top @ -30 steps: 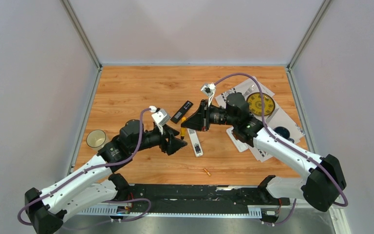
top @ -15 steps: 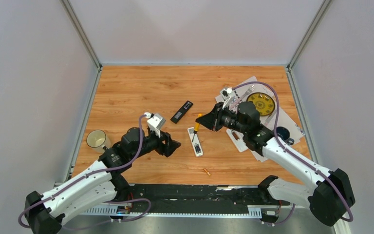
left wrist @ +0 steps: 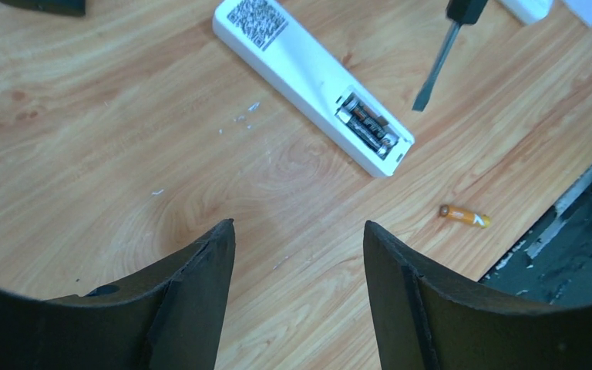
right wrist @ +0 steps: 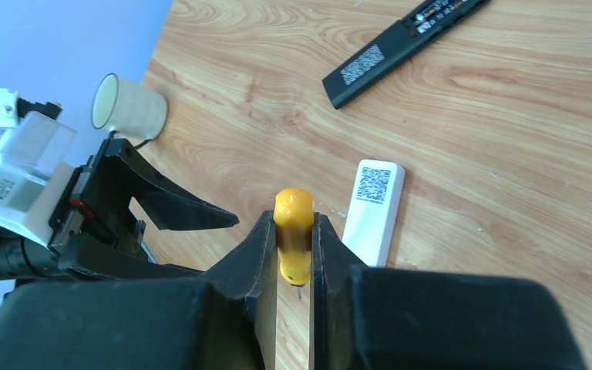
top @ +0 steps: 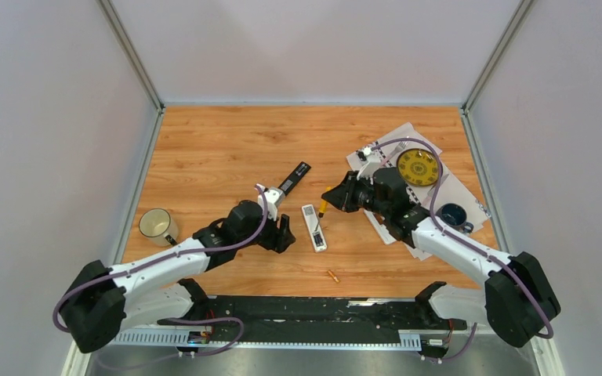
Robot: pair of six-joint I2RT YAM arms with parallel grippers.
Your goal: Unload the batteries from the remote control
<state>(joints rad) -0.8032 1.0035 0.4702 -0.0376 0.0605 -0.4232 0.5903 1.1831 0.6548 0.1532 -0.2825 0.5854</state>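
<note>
With right hand [right wrist: 294, 231], pinches yellow-handled screwdriver [left wrist: 435, 71] tip-down beside white plastic remote [left wrist: 301, 65], likely to pry out dark grey cylindrical batteries [left wrist: 368, 126] seated in its open bay; holds left hand [left wrist: 299, 231] spread nearby.

The surface [top: 219, 149] was warm orange-brown wood grain. The white remote [left wrist: 308, 85] had a black QR patch, and the batteries [left wrist: 366, 127] in it looked dark grey with orange bits. From above, the loose battery [top: 332, 275] at its 5 o'clock was orange-gold. The screwdriver [right wrist: 294, 235] handle was yellow, the other remote [right wrist: 401, 42] black with white print, and the mug [top: 157, 224] at 9 o'clock cream.
</note>
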